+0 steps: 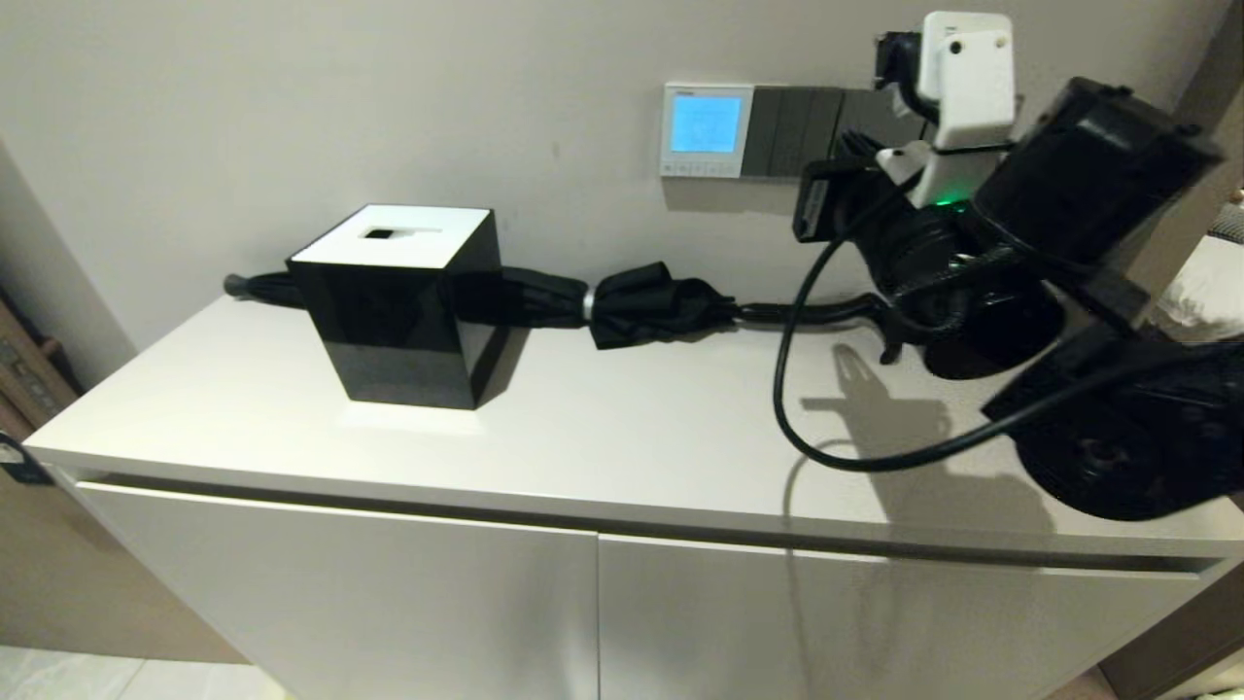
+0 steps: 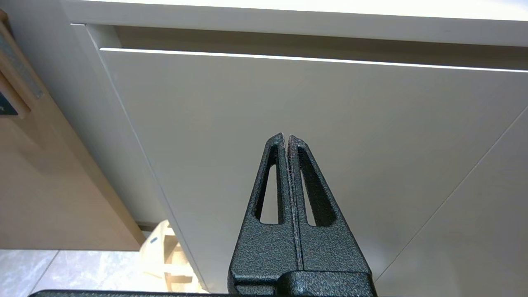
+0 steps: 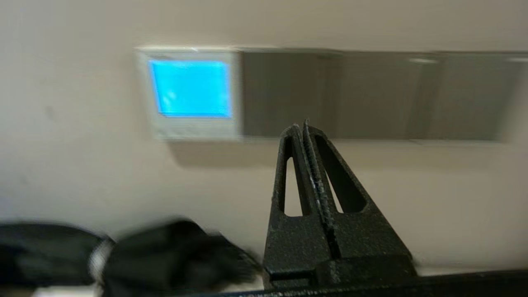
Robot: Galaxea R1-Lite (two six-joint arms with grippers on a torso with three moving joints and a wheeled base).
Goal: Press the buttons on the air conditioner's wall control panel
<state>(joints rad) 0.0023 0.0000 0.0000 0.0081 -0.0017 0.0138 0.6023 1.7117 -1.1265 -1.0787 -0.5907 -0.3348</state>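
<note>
The air conditioner's wall control panel (image 1: 707, 128) is a white-framed square on the wall with a glowing light blue screen. Its buttons (image 1: 698, 168) are a row of tiny grey keys along its bottom edge. The panel also shows in the right wrist view (image 3: 189, 93), where the button strip (image 3: 194, 128) is blurred. My right gripper (image 1: 853, 146) (image 3: 300, 126) is shut and empty. It is raised near the wall, to the right of the panel and in front of the dark switch plates, apart from the buttons. My left gripper (image 2: 286, 137) is shut and empty, low in front of the cabinet door.
Dark grey switch plates (image 1: 792, 131) adjoin the panel's right side. A black tissue box (image 1: 398, 301) and a folded black umbrella (image 1: 622, 301) lie on the white cabinet top (image 1: 583, 428) below the panel. A black cable (image 1: 787, 389) loops from my right arm.
</note>
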